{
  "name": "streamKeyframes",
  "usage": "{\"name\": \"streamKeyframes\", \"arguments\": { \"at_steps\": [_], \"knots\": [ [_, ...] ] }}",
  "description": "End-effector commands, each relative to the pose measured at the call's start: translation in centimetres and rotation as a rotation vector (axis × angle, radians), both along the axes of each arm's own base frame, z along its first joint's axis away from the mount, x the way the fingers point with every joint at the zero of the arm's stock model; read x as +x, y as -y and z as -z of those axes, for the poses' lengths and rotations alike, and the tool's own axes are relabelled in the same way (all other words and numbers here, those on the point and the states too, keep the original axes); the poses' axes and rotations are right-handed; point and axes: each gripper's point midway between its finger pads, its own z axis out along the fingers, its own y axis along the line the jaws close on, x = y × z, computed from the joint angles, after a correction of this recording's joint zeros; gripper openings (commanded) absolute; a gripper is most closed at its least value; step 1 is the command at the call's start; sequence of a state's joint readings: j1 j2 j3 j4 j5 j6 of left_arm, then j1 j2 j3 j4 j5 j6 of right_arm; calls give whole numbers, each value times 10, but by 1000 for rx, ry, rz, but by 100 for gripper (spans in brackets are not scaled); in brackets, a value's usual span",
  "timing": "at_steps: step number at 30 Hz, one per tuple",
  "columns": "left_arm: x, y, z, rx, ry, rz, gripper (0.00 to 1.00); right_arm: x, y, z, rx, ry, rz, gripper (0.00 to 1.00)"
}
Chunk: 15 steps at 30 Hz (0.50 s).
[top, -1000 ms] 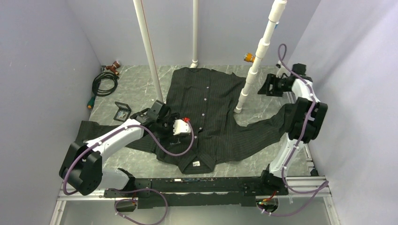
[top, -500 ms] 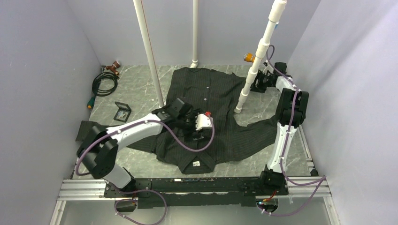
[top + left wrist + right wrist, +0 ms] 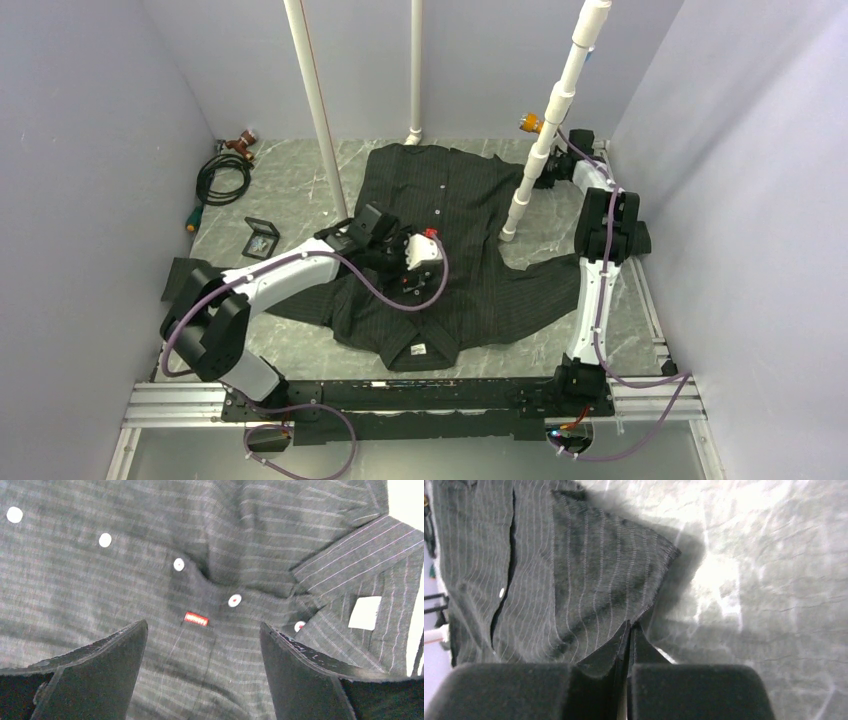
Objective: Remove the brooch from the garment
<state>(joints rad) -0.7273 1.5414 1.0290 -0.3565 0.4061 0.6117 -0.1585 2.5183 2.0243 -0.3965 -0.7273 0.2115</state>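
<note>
The garment (image 3: 470, 215), a black pinstriped shirt, lies spread on the table with its collar towards me. My left gripper (image 3: 407, 272) hovers open over the button placket. In the left wrist view it (image 3: 202, 624) frames the small red tag (image 3: 196, 619), with white buttons (image 3: 234, 600) beyond. My right gripper (image 3: 553, 172) is at the far hem, beside the white pole. In its wrist view it (image 3: 629, 625) is shut, with the edge of the hem (image 3: 644, 612) running in between the tips. The brooch does not show in any view.
Three white pipes (image 3: 540, 150) (image 3: 318, 110) (image 3: 415, 70) rise from the table at the back. A coiled black cable (image 3: 222, 178) and a small open black box (image 3: 261, 239) lie at the left. The white collar label (image 3: 365, 612) is nearer me than the left gripper.
The right arm swung left to the pole and its gripper closed at the hem. The left gripper moved right over the shirt front, then drew back a little, staying open.
</note>
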Motion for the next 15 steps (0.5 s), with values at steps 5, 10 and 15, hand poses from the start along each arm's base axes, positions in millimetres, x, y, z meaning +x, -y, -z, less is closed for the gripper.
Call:
{"name": "streamKeyframes", "arguments": {
  "at_steps": [5, 10, 15],
  "knots": [
    [30, -46, -38, -79, 25, -162, 88, 43, 36, -10, -155, 67, 134, 0],
    [26, -56, -44, -75, 37, -175, 90, 53, 44, -23, -184, 110, 172, 17],
    [15, -62, -53, -104, 3, -175, 97, 51, 43, -67, -194, 194, 155, 72]
  ]
}}
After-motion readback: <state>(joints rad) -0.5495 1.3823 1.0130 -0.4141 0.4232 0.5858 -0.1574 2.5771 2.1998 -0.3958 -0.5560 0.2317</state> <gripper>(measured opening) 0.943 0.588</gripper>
